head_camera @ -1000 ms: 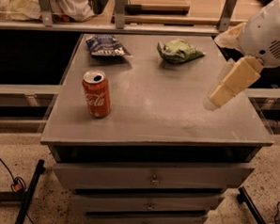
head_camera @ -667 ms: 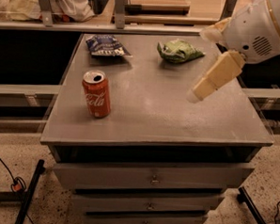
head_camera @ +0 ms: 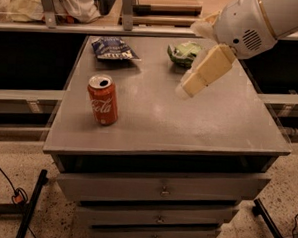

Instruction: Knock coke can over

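The red coke can stands upright on the left side of the grey cabinet top, silver top with its opening showing. My gripper hangs above the middle right of the top, its cream finger pointing down and to the left, well to the right of the can and apart from it. The white arm housing is at the upper right.
A blue snack bag lies at the back left of the top and a green snack bag at the back middle, partly behind my arm. Drawers are below the front edge. A counter with clutter runs behind.
My gripper has moved left across the cabinet top, toward the can. The can and both bags have not moved.
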Controlling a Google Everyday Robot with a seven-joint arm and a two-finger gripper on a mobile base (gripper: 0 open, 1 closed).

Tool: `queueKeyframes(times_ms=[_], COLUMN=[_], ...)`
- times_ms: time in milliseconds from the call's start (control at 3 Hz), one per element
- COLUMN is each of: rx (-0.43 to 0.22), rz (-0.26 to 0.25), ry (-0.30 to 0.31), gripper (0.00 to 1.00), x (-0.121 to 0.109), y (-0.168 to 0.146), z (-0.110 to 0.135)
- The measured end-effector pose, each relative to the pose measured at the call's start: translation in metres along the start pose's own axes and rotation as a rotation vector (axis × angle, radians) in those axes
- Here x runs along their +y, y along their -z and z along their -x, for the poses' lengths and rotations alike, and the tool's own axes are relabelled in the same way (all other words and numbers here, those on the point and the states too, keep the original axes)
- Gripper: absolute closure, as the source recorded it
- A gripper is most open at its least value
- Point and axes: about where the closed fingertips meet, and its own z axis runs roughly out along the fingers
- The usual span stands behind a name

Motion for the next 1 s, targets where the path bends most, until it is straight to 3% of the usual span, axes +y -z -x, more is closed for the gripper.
queueKeyframes(times_ms=[333, 667, 1000], rx=[-0.036, -0.113, -0.178], rz=[0.002, -0.009, 0.012], ry=[0.03, 0.081, 0.125], gripper=[0.0, 0.0, 0.0], x=[-0.001, -0.015, -0.028], y=[-0.015, -0.047, -0.082], z=[0.002, 0.004, 0.008])
